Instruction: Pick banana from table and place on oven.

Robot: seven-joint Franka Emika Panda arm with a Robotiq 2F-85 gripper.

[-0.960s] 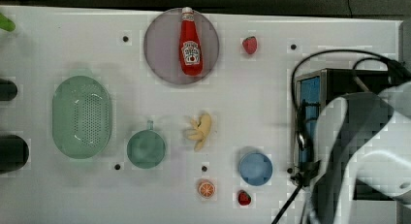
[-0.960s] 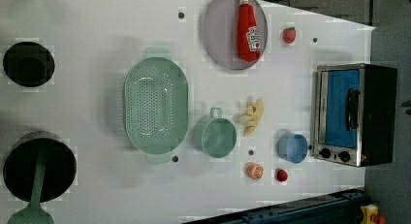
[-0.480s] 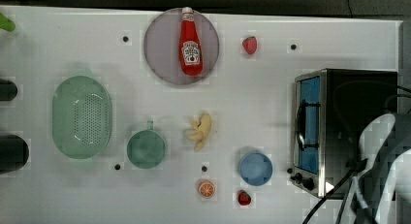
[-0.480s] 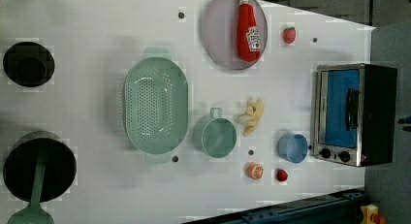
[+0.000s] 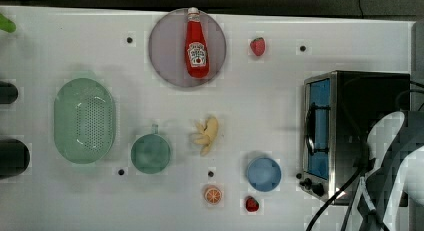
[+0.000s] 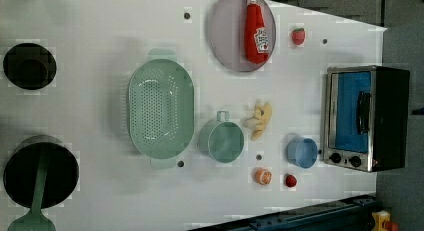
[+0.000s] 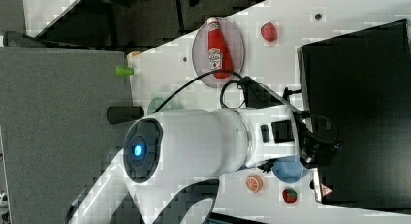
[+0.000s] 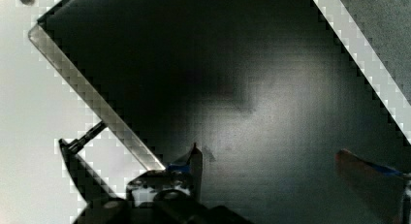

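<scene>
My arm (image 5: pixel 395 156) has slid toward the top view's lower right since the earlier frame, so more of the oven (image 5: pixel 350 136) shows again. The banana (image 5: pixel 207 136) has not moved; it lies in the middle of the flat white desk (image 5: pixel 300 21), between the green cup (image 5: pixel 151 153) and the blue bowl (image 5: pixel 263 173). My end effector (image 8: pixel 295 161) hangs over the oven's dull black top with its two fingers (image 8: pixel 195 161) spread wide and nothing between them. The banana is a small, bumpy, pale yellow bunch. The oven is boxy with shiny silver edges and smooth blue glass. A glossy red ketchup bottle (image 5: pixel 197 46) lies on a round grey plate (image 5: pixel 165 51).
</scene>
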